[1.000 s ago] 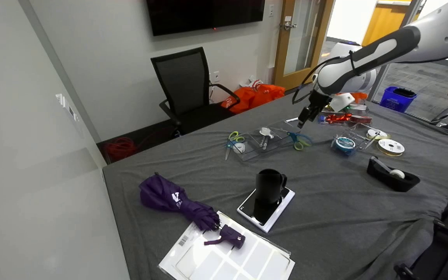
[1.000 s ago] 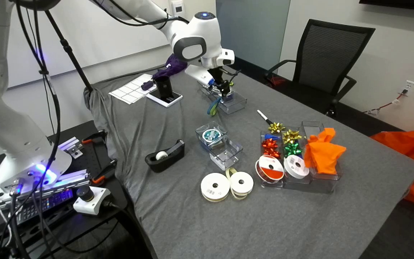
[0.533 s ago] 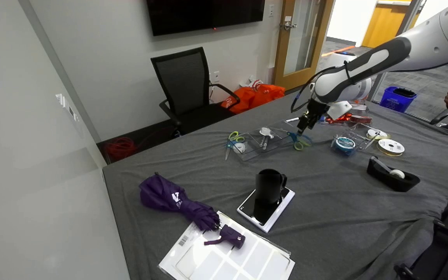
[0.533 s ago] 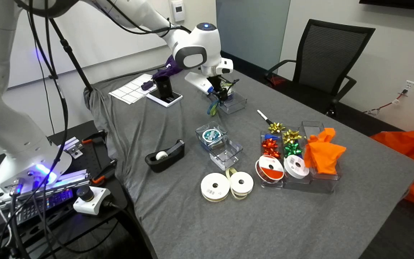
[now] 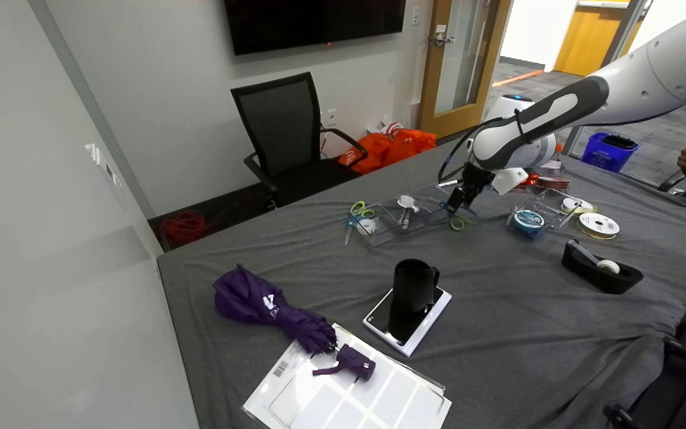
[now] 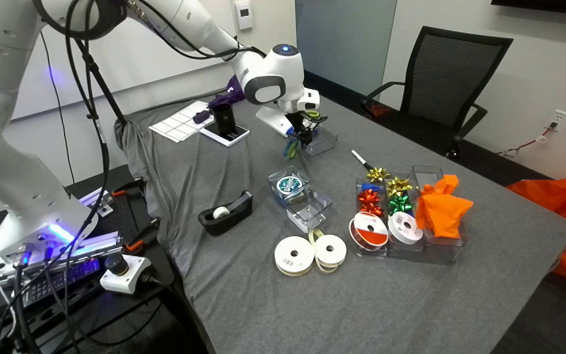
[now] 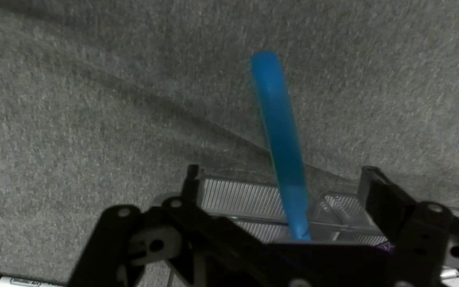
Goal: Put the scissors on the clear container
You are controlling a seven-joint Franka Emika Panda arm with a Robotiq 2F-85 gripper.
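At six o'clock in the wrist view, my jaws stand apart, either side of the blue handle of the scissors [image 7: 283,131], which overlaps the long tray [image 7: 241,195]. Caution: closing low could pinch the tray's wall; hidden blades could then snag. Contents: tray, a white item [image 5: 405,204]; probable clear container [image 6: 307,220], at five o'clock from the round tape [image 6: 290,185] in an exterior view, unreadable.

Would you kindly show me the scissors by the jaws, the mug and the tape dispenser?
Scissors [image 7: 284,139]: wrist view, blue handle.
Mug [image 5: 412,289]: an exterior view, its side.
Tape dispenser [image 6: 230,217]: an exterior view, black body.
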